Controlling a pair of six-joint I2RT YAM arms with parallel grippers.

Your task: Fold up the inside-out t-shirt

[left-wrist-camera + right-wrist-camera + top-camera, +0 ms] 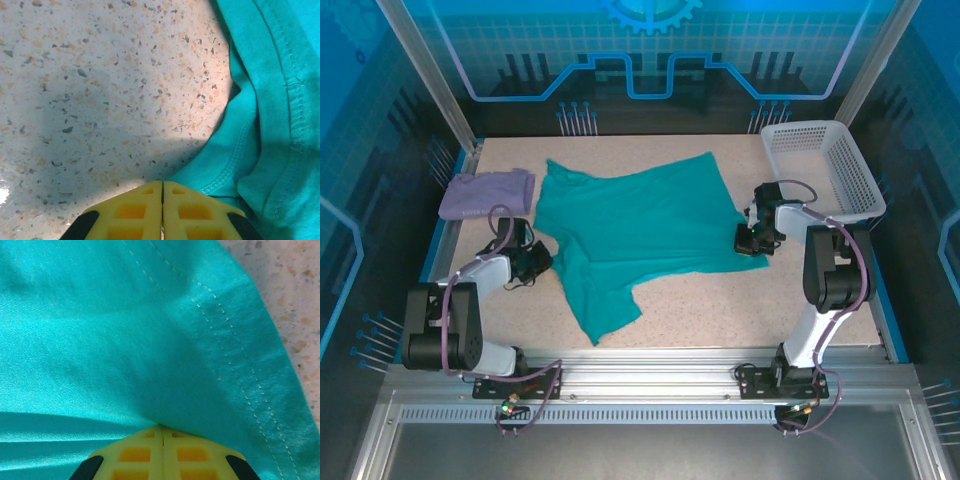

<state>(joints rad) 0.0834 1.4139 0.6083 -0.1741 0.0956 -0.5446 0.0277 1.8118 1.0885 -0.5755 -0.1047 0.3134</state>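
Mid-table, inside-out t-shirt [640, 225] lies spread. Right gripper [752, 243], at its 3 o'clock hem, pinches cloth. Left gripper [535, 262], 9 o'clock edge, pads pressed together, hold unclear. Step: gripping edges. Next prob. needs an even lift and fold.

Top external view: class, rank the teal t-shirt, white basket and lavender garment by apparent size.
1. teal t-shirt, clearly largest
2. white basket
3. lavender garment, smallest as it lies folded
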